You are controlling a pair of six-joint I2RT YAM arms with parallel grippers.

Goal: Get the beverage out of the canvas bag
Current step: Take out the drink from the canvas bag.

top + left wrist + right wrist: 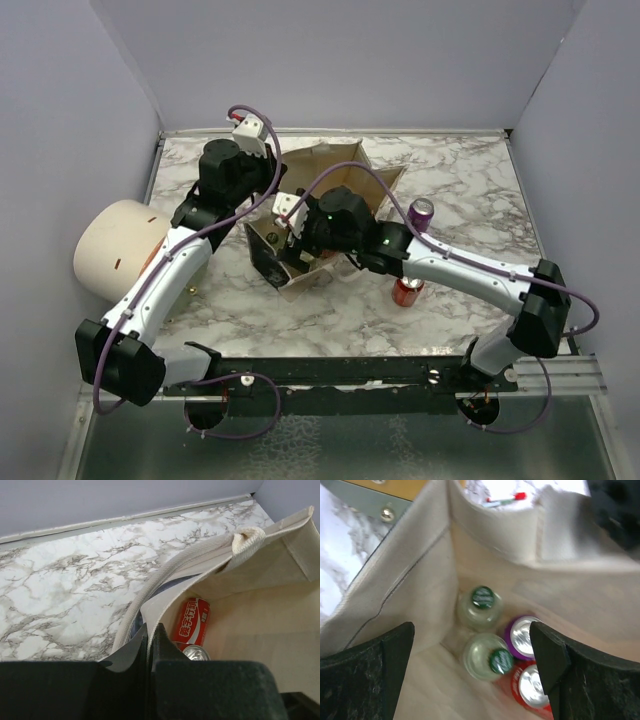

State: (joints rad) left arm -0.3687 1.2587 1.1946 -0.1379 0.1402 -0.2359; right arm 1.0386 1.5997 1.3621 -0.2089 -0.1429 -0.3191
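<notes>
The canvas bag (pixel 345 172) stands open in the middle of the table, with its black printed panel facing the arms. My left gripper (pixel 150 636) is shut on the bag's rim beside a loop handle (pixel 247 541) and holds that side up. My right gripper (pixel 472 635) is open and reaches down into the bag (pixel 420 580). Below its fingers stand two clear bottles with green caps (pixel 481 605) (pixel 490 657), a purple can (pixel 521 636) and a red can (pixel 532 685). The left wrist view shows a red can (pixel 192 622) lying inside the bag (pixel 260 610).
Outside the bag, a purple can (pixel 421 212) and a red can (pixel 407 291) stand on the marble table to the right. A cream cylinder (pixel 115 247) lies at the left edge. Grey walls close in the back and both sides.
</notes>
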